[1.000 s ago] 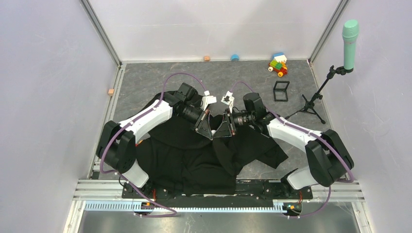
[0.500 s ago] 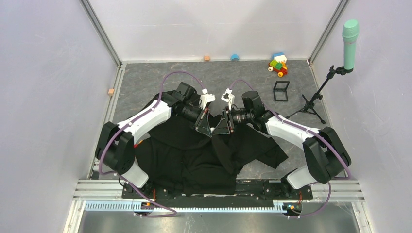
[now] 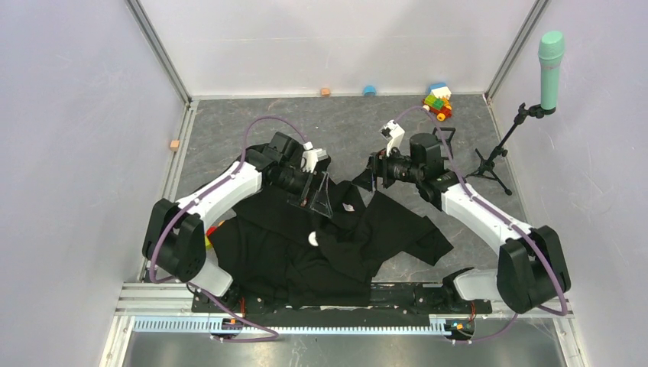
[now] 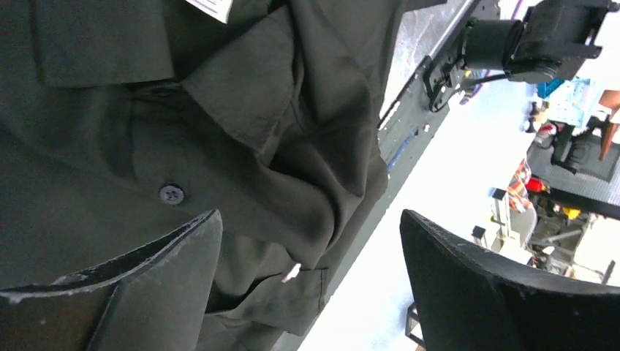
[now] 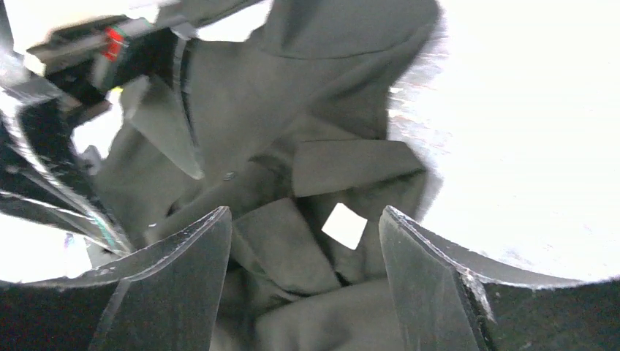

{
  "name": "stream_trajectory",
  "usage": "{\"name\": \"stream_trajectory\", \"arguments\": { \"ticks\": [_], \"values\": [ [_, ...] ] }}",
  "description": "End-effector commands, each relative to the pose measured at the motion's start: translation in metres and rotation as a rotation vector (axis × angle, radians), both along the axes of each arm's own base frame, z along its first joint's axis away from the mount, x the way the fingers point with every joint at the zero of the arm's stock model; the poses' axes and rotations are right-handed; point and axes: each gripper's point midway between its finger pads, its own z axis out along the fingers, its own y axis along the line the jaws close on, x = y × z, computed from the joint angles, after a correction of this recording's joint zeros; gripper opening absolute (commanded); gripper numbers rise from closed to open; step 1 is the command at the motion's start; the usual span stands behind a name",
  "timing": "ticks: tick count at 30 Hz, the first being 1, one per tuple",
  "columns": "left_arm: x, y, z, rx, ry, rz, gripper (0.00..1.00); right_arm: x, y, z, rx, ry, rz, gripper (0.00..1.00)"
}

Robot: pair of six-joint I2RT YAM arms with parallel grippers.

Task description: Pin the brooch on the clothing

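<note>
Black cloth: the clothing (image 3: 290,252) lies rumpled on the grey table (image 3: 229,130) between the two arms, collar towards the far side, with its white collar label (image 3: 348,206) showing.
Brooch: a small pale disc (image 3: 313,239) sits on the shirt front, nearer the arm bases than the collar label and held by neither arm.
Left gripper: it (image 3: 318,202) hovers over the collar area just beyond the brooch. In its wrist view the jaws stand wide apart with nothing between them, over dark cloth and a button (image 4: 171,194).
Right gripper: it (image 3: 372,174) is by the collar, just right of the label, well apart from the brooch. Its jaws are spread and empty too.
Done, as I judge it: the brooch is on the garment and free of both grippers, so the placing step looks over.
Left or unsure: whether the pin passes through the cloth and is fastened cannot be told — the disc is too small in the overhead view, and neither wrist view shows it.
</note>
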Motion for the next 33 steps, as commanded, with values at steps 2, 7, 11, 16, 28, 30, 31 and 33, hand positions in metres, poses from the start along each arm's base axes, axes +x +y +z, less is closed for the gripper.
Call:
{"name": "stream_trajectory", "arguments": {
  "ticks": [2,7,11,16,28,30,31,33],
  "values": [
    [0.037,0.016,0.023,0.029,-0.121,0.149,1.0,0.015,-0.041,-0.026,-0.222,-0.024,-0.177,0.8],
    [0.083,0.05,0.014,0.134,-0.145,0.39,1.0,0.011,-0.057,-0.053,-0.342,-0.016,-0.234,0.8],
    [0.109,0.081,-0.001,0.237,-0.148,0.551,1.0,0.002,-0.054,-0.076,-0.384,0.011,-0.237,0.8],
    [0.141,0.117,-0.018,0.28,-0.134,0.729,1.0,-0.002,-0.029,-0.089,-0.387,-0.002,-0.179,0.8],
    [0.166,0.118,-0.055,0.161,-0.052,0.794,0.99,0.027,-0.006,-0.129,-0.474,0.048,-0.187,0.65],
    [0.164,0.119,-0.065,0.173,-0.037,0.796,0.99,0.028,-0.005,-0.135,-0.489,0.057,-0.179,0.57],
    [0.162,0.121,-0.071,0.191,-0.032,0.805,0.99,0.028,-0.004,-0.139,-0.494,0.063,-0.172,0.52],
    [0.159,0.128,-0.084,0.224,-0.019,0.828,0.99,0.029,-0.002,-0.145,-0.496,0.077,-0.159,0.36]
  ]
}}
